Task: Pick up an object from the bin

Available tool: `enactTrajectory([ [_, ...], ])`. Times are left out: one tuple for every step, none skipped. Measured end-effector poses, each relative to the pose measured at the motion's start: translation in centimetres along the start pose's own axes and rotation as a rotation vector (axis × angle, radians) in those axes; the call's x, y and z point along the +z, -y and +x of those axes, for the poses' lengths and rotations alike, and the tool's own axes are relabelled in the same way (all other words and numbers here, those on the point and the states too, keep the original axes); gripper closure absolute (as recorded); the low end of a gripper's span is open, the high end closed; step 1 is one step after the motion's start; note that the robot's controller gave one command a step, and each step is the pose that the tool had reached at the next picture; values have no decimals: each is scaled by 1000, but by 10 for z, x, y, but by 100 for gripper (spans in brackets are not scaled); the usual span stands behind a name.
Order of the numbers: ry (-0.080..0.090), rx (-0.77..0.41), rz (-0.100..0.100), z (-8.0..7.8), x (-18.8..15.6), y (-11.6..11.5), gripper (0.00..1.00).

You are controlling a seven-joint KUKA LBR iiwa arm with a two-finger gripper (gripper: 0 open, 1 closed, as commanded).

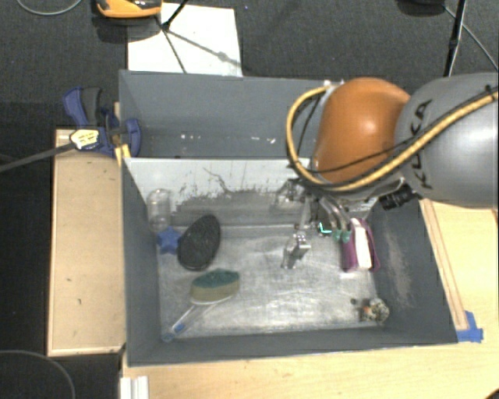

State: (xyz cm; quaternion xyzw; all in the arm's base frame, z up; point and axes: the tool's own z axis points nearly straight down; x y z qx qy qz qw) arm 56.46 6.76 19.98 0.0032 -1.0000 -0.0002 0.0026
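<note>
Floor: dark grey carpet, seen on the left, along the top and in the lower left corner.
Pale wood table borders the bin along the bottom and up the right side.
White sheet lies flat on the carpet just behind the bin, with thin dark cords crossing it.
Black cable runs in from the left.
Thinner cables at top right.
Yellow-orange item cut off by the top edge, kind unclear.
Light even and from above; shadows soft.
</note>
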Motion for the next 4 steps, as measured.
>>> enactTrajectory([
  [3,-323,0,16,97,-72,0],
  [6,-267,4,11,120,-120,0],
  [7,-263,1,11,118,-120,100],
  [15,-226,-2,28,-30,-129,100],
])
